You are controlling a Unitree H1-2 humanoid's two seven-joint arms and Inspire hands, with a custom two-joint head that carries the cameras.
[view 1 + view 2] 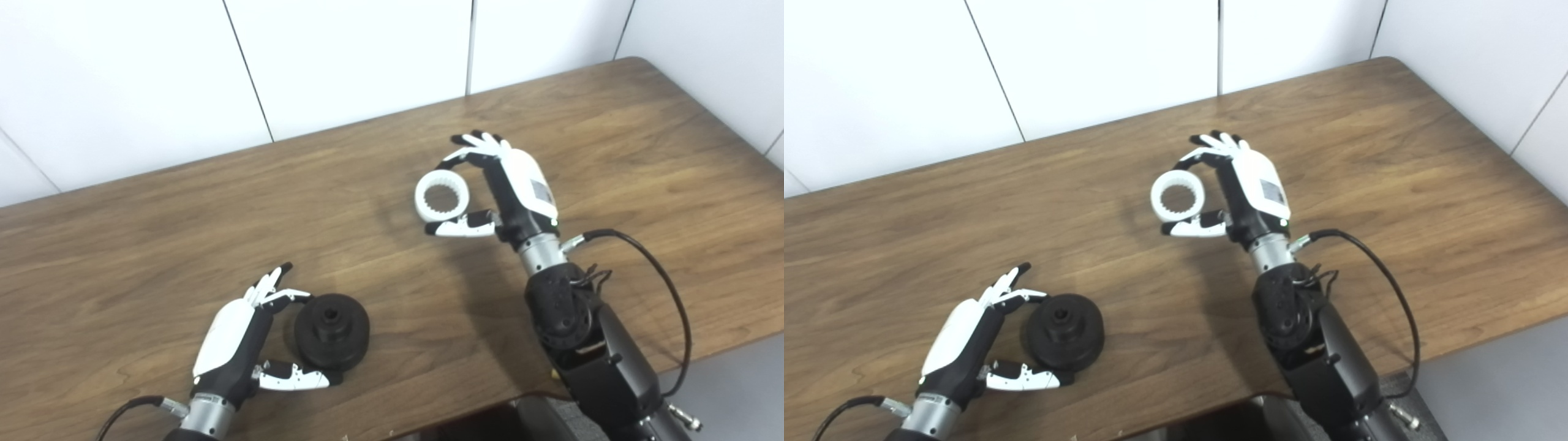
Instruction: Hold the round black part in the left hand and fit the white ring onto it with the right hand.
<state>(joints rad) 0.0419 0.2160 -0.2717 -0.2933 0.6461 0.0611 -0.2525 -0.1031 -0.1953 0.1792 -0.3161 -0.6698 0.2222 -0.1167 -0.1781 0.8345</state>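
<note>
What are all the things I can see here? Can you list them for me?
Black part: one, black and round, on the table near the front left, between the left hand's fingers and thumb.
White ring: one, white with a toothed inside, held between the right hand's fingers and thumb, mid-table.
Table: one, brown wood, under everything.
Wall: white panels, behind the table.
Left hand: one, white and black, around the black part.
Right hand: one, white and black, holding the ring.
</note>
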